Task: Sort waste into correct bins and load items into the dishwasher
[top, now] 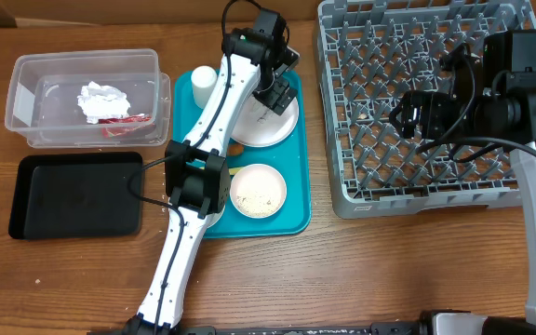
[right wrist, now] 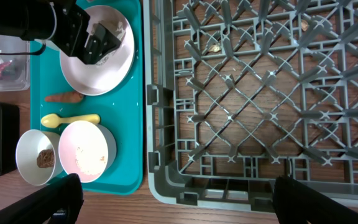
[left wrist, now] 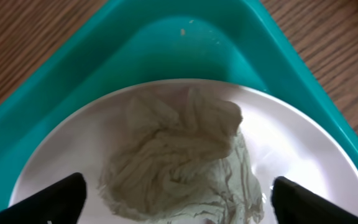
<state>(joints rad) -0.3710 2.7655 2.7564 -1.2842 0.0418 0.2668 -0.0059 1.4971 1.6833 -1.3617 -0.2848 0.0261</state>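
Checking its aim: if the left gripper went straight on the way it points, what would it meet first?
Probably the crumpled paper on the plate, centred between the open fingers of the left gripper; depth is unclear.

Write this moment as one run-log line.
left gripper: open, above crumpled paper on plate | right gripper: open, over dish rack | step: paper not yet gripped

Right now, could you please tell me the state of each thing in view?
Left gripper, open over the plate.
Right gripper, open above the dish rack.
Plate, holds crumpled paper.
Clear tub, holds white paper and red wrapper.
Black tray, empty.
Dish rack, no dishes loaded.
Rice bowl, dirty, on teal tray.
Brown-food bowl, dirty, on teal tray.
Cup, on teal tray.
Yellow spoon, lying on teal tray.
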